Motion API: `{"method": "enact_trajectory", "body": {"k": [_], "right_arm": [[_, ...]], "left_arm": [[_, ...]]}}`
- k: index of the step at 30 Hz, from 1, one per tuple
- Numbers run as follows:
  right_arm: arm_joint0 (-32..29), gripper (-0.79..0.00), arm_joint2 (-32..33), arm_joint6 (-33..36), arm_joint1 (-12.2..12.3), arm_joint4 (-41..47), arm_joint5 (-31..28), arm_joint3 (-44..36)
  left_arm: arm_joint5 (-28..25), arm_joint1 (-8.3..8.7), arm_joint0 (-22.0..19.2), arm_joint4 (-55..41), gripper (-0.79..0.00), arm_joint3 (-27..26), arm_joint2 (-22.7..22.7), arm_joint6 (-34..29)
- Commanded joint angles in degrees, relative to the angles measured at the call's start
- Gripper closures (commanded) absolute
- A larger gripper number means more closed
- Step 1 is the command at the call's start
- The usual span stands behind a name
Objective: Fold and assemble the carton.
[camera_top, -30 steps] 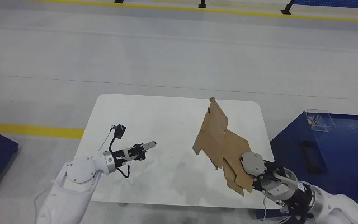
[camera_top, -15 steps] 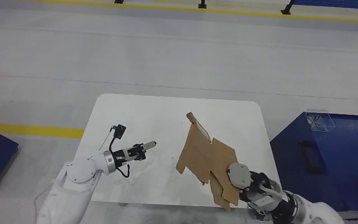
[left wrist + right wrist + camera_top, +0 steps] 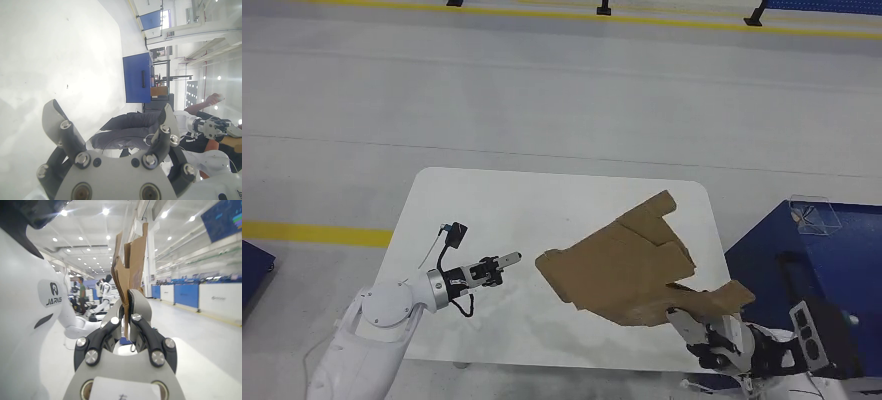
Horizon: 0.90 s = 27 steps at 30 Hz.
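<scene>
A flat brown carton (image 3: 627, 265) hangs above the right half of the white table (image 3: 492, 210), lifted off the surface and tilted. My right gripper (image 3: 687, 318) is at the table's near right corner, shut on the carton's near edge; in the right wrist view the cardboard (image 3: 130, 262) stands upright, pinched between the fingers (image 3: 140, 306) of the right gripper (image 3: 126, 303). My left gripper (image 3: 510, 259) hovers over the left half of the table, apart from the carton. In the left wrist view the left gripper (image 3: 111, 113) is open with nothing between its fingers.
A blue cabinet (image 3: 812, 260) stands just right of the table, with a small clear box (image 3: 814, 212) on its top. The left and far parts of the tabletop are bare. A yellow floor line (image 3: 312, 234) runs to the left.
The right gripper swung the carton from a steep, edge-on pose to a broad, flatter spread over the table, and the gripper itself shifted back toward the near right corner. The left arm stayed still.
</scene>
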Motion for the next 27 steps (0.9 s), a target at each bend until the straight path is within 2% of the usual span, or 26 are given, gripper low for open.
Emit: {"method": "enact_trajectory", "body": {"k": [1,4,7,21,23,24,27], "right_arm": [[2.9,0.0,-5.0,14.0,1.6,24.0,3.0,3.7],[6.0,0.0,-8.8,27.0,3.1,42.7,8.8,8.3],[7.4,0.0,-11.7,36.1,3.5,56.8,12.9,12.4],[7.4,0.0,-12.0,36.5,3.5,58.7,13.8,12.5],[7.1,0.0,-13.3,36.7,3.4,67.0,17.7,9.9],[7.1,0.0,-13.7,37.9,3.3,74.4,20.0,8.7],[7.8,0.0,-13.2,45.9,3.1,95.2,28.9,8.4]], "left_arm": [[0.0,0.0,0.0,0.0,-0.785,0.0,0.0,0.0],[0.0,0.0,0.0,0.0,-0.785,0.0,0.0,0.0],[0.0,0.0,0.0,0.0,-0.785,0.0,0.0,0.0],[0.0,0.0,0.0,0.0,-0.785,0.0,0.0,0.0],[0.0,0.0,0.0,0.0,-0.785,0.0,0.0,0.0],[0.0,0.0,0.0,0.0,-0.785,0.0,0.0,0.0],[0.0,0.0,0.0,0.0,-0.785,0.0,0.0,0.0]]}}
